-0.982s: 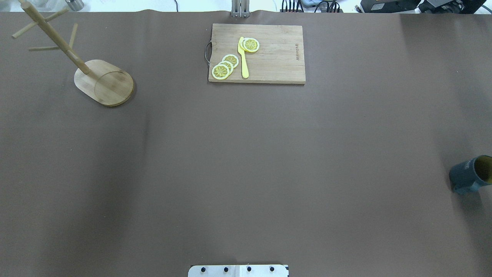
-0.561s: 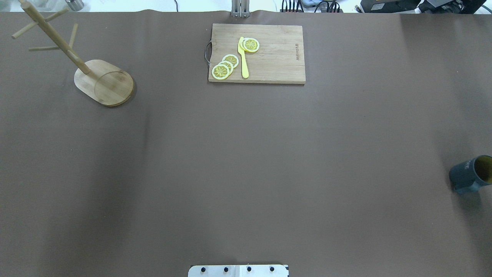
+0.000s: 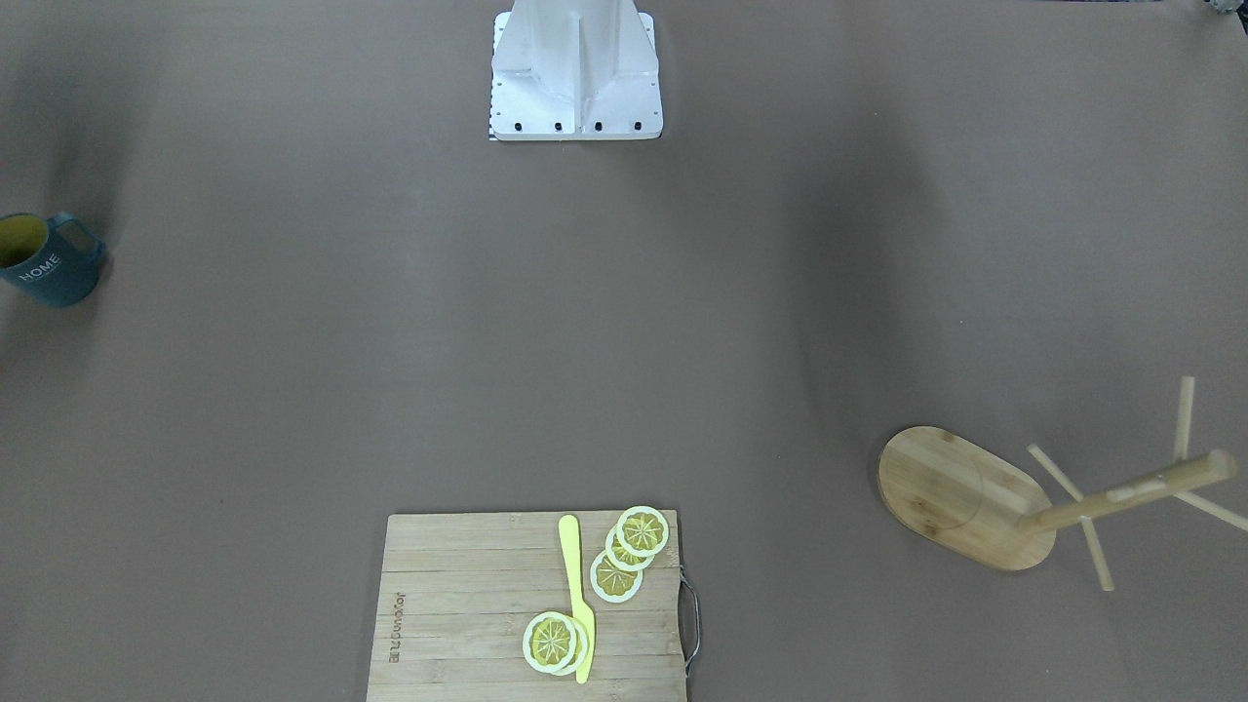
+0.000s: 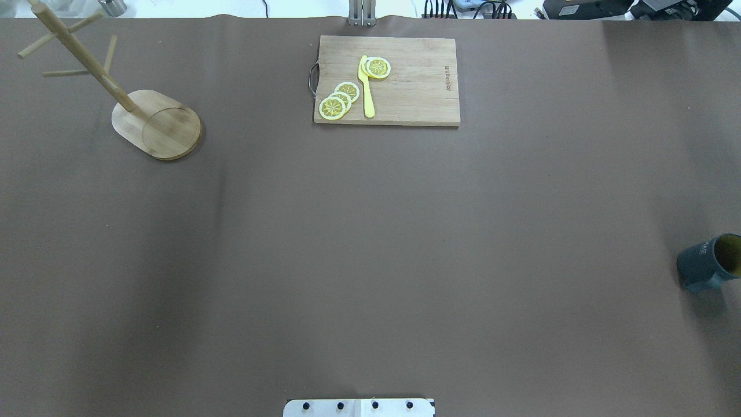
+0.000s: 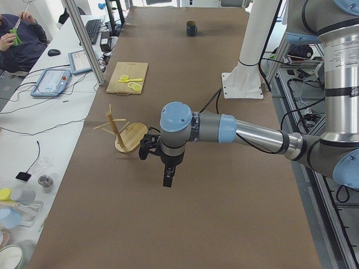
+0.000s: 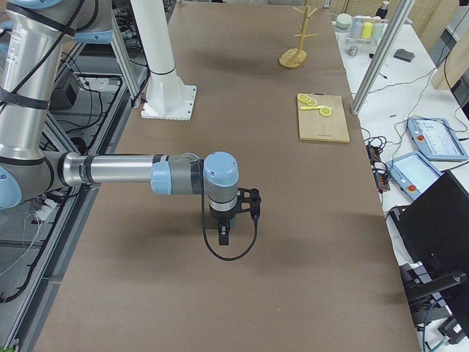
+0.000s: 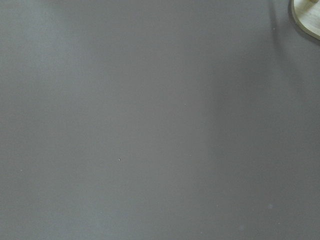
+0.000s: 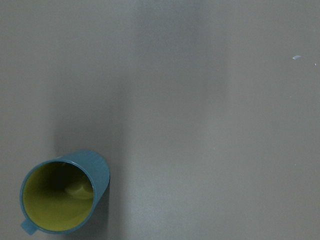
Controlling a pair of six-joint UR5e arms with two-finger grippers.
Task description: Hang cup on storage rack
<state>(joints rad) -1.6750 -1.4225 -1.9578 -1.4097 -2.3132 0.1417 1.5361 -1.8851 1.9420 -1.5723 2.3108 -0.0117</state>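
- Left tool hangs over the counter. It shows only in the side view, so I cannot tell if it is open or closed.
- Right tool: same, cannot tell.
- Cup stands upright below the right tool, off to one side, yellow inside showing.
- Storage rack stands just beside the left tool. The cup is well apart from it, at the counter's other end.
- Cutting board with lemon slices and a yellow knife is well apart from both tools.
- "HOME" lettering reads only in the front view. The left wrist view catches just a sliver of the rack base.
- Brown cover on the counter, white pedestal, a person at a side desk.
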